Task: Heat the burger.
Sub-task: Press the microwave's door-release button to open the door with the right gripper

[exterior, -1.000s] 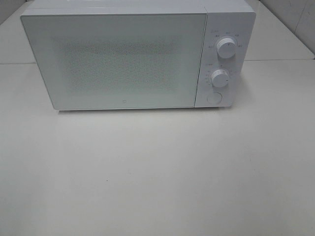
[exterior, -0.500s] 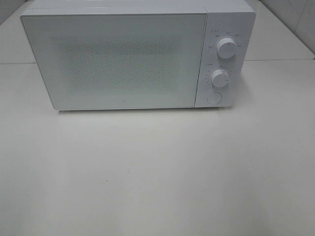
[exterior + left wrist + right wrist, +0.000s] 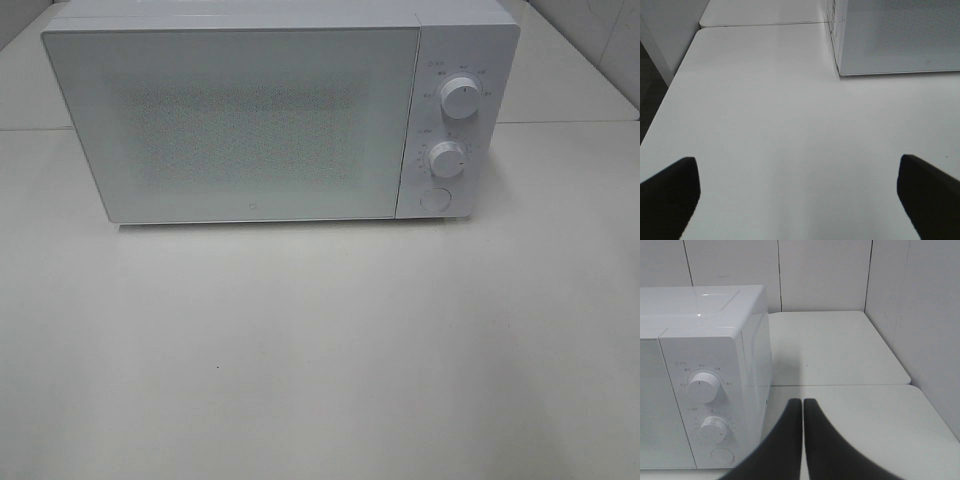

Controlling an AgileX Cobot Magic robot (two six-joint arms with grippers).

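Toward the back edge of the counter [image 3: 320, 350] sits a white microwave [image 3: 250, 120], its door shut. No burger shows in any view, and I cannot tell whether it lies behind the frosted door. The left jaws gape wide above the counter, holding nothing. The right jaws are pressed together, empty, away from the dials. Progress is hard to judge: no sign of loading or heating appears.
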